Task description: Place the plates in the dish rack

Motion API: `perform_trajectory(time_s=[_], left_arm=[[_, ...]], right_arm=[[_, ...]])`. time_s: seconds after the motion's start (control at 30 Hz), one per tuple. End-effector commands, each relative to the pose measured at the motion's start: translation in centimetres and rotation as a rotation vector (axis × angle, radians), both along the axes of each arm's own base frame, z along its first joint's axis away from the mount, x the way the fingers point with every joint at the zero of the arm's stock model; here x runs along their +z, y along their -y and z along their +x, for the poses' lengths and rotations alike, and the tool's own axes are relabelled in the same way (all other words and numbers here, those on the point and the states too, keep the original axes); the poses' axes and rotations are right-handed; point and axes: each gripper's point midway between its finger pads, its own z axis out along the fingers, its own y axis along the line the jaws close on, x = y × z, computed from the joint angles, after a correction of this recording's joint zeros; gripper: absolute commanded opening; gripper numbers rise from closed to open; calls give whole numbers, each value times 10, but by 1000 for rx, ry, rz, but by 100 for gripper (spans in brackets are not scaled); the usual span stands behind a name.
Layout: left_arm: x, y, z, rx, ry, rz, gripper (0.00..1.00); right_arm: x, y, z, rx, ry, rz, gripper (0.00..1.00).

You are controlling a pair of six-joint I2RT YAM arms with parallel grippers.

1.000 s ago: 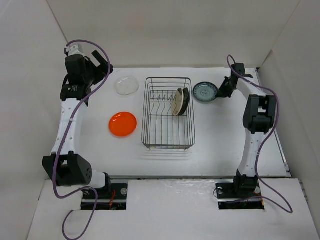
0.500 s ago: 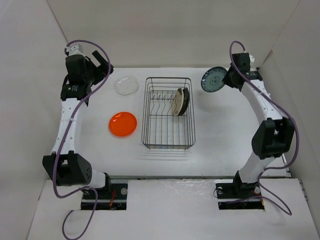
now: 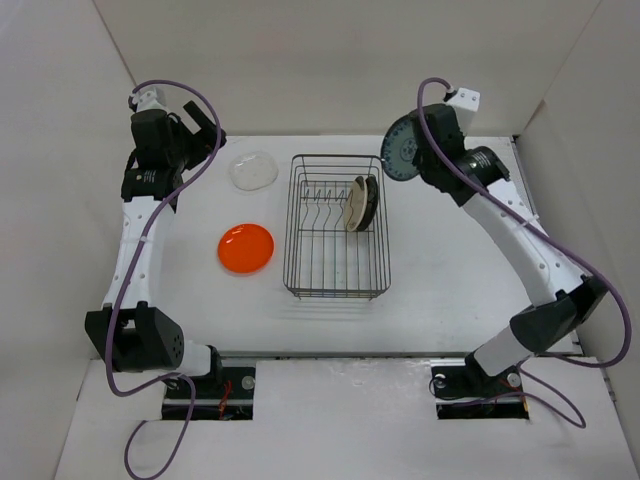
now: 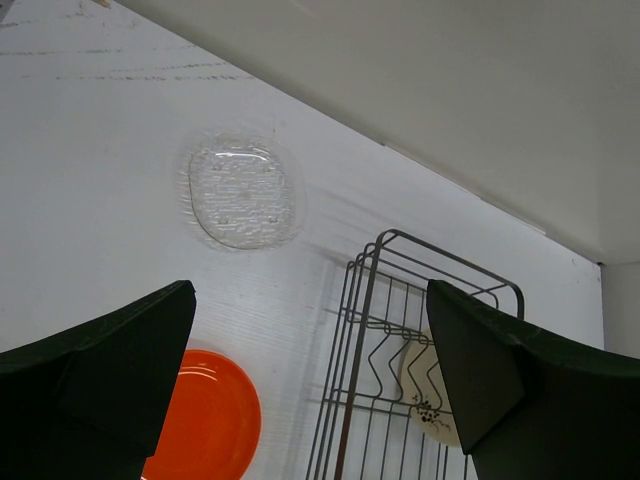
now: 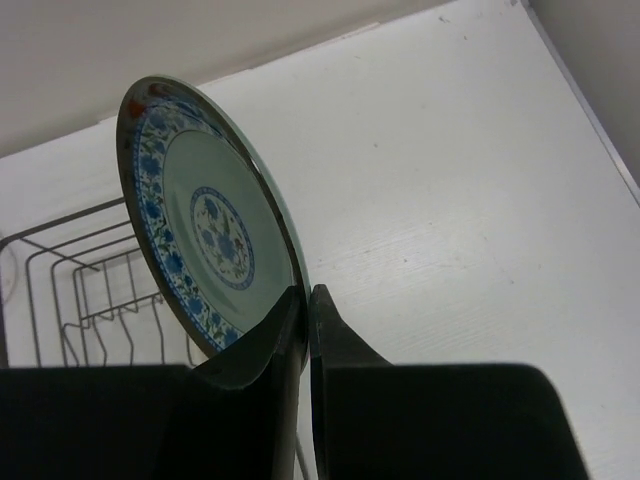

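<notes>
Top external view: the teal-blue patterned round plate (image 3: 401, 158) is held up on edge in the air, just off the far right corner of the rectangular dark wire dish rack (image 3: 336, 268). It's pinched at the rim by the right gripper (image 3: 424, 150), fingers squeezed almost together on it (seen nicely from the right wrist view too). Inside the rack, a beige plate (image 3: 354, 205) and a glossy black plate (image 3: 370, 199) are stood upright side by side among the prongs. Left of the rack, a bright orange plate (image 3: 246, 248) is laid flat on the white table (image 3: 450, 260), and a clear transparent plate (image 3: 253, 170) is sat further back. The left gripper (image 3: 203, 130) is hung over the far left of the table, fingers spread all the way, nothing held.
</notes>
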Motion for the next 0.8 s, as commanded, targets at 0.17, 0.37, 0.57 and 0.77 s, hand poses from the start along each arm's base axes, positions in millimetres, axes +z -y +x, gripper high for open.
perform_trajectory(time_s=[0.17, 0.37, 0.57, 0.77], left_arm=[[18, -9, -3, 43, 59, 31, 100], [10, -23, -6, 123, 22, 46, 100], [10, -23, -6, 126, 22, 37, 100], [14, -23, -5, 126, 31, 37, 100]], right_arm=[[22, -45, -18, -17, 10, -150, 0], [2, -89, -16, 35, -29, -199, 0], [-13, -108, -11, 27, -68, -280, 0], [-23, -119, -10, 40, -93, -314, 0]])
